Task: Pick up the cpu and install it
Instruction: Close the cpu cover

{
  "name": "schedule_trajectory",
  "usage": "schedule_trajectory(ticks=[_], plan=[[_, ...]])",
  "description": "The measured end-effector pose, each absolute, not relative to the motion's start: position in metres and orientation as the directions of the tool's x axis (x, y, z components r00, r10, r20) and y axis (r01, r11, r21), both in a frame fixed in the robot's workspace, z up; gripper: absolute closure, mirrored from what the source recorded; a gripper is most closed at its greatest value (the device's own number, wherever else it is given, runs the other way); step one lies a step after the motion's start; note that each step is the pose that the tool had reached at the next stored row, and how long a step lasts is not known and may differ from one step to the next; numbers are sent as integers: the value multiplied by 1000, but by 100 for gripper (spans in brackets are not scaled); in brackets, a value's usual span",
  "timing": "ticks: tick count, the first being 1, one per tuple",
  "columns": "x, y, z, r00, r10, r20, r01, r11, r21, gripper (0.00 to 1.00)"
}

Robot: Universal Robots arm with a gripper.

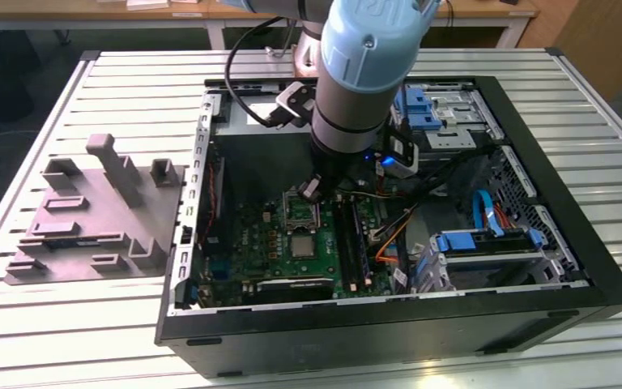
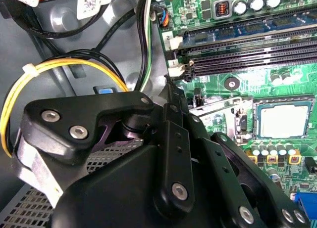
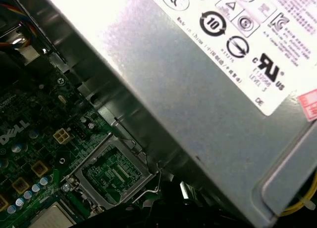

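The cpu, a small silver square, lies flat in its socket on the green motherboard inside the open computer case. In the second wrist view the cpu sits within its black socket border, and a corner of the cpu appears in the first wrist view. The metal socket frame is swung up beside it; the green board is visible through the socket frame. My gripper hangs just above that frame, behind the cpu and apart from it. The gripper's black body holds nothing that I can see.
A grey moulded fixture with upright posts stands on the slatted table at the exterior view's left. The grey power supply is close to the wrist. Memory slots, yellow and black cables and blue drive bays crowd the case.
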State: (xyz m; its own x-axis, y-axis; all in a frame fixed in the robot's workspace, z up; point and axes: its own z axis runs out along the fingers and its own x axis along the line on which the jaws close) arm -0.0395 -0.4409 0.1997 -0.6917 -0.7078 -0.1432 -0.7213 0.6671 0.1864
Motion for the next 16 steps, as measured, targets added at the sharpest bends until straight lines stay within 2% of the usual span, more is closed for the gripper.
schedule_trajectory(ticks=[16], plan=[[-40, -441, 200, -692, -712, -120, -721, 672, 169, 89]])
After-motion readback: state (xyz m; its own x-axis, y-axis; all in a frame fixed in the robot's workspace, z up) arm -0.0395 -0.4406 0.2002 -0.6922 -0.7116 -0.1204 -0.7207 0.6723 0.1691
